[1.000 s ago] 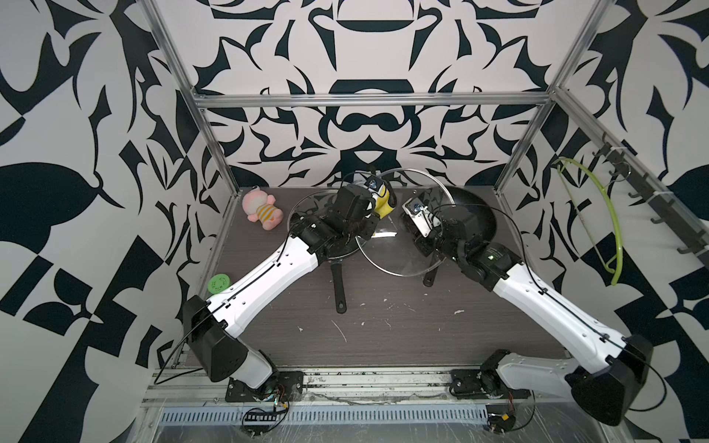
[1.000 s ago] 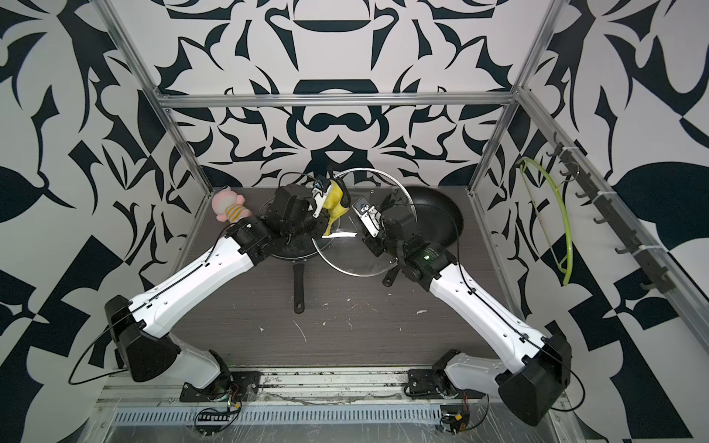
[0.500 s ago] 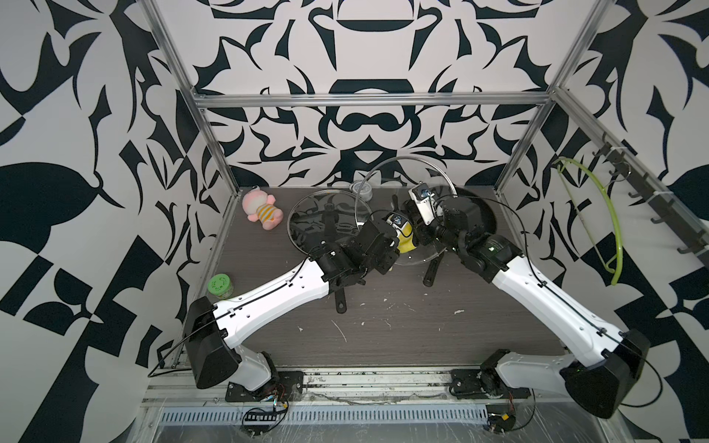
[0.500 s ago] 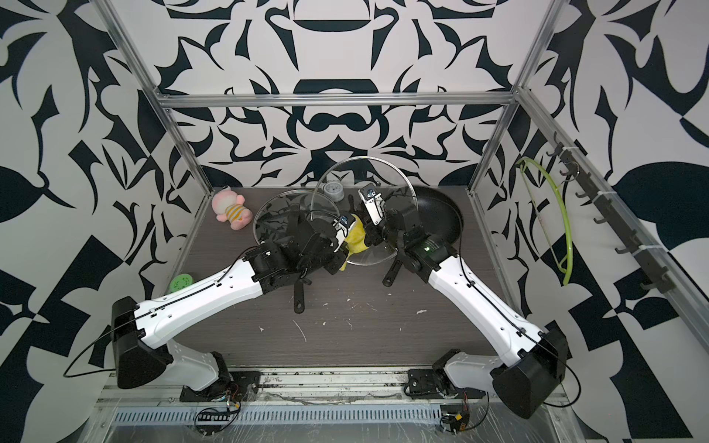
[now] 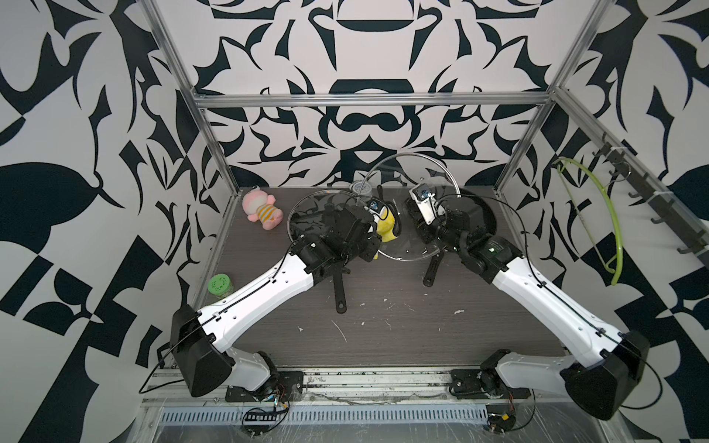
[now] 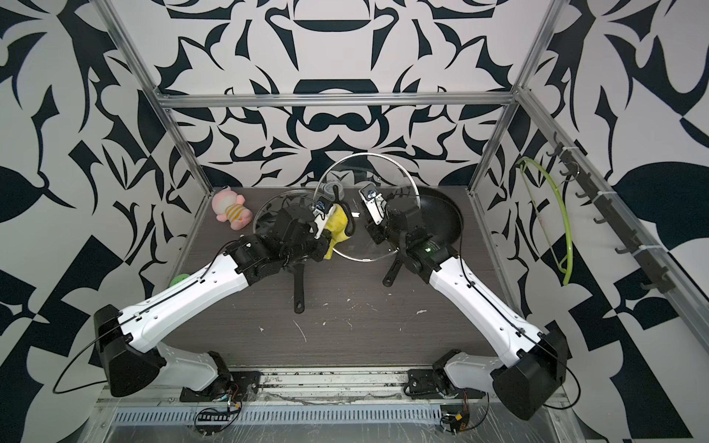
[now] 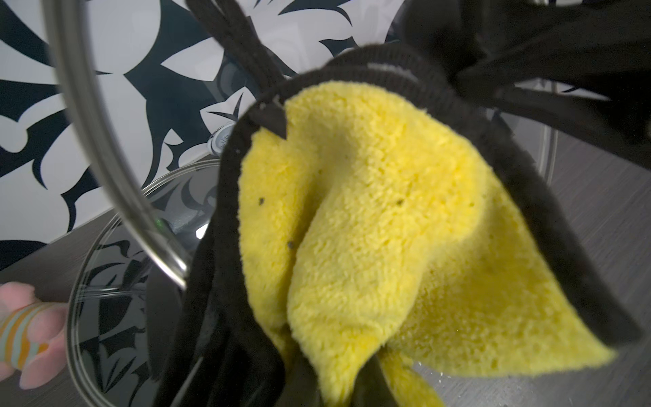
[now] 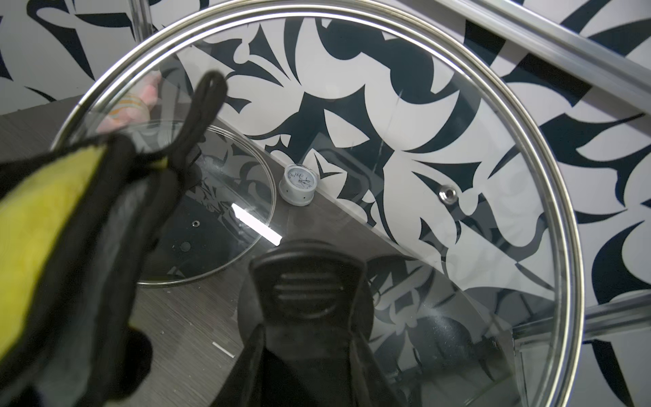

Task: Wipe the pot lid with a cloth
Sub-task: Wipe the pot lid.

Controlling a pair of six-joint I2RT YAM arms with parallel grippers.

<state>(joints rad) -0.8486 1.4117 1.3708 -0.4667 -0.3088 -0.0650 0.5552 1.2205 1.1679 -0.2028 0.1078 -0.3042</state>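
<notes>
My right gripper (image 8: 306, 317) clamps the knob of the glass pot lid (image 8: 387, 141), holding it tilted clear of the table (image 5: 383, 326), while my left gripper (image 7: 317, 380) pinches the yellow cloth (image 7: 370, 229) at the lid's lower edge. Whether cloth meets glass I cannot tell. By my reckoning the wiping is barely begun; most of the pane awaits.

Yellow cloth (image 7: 370, 229) edged black; clear lid (image 8: 387, 176) rimmed silver.
</notes>
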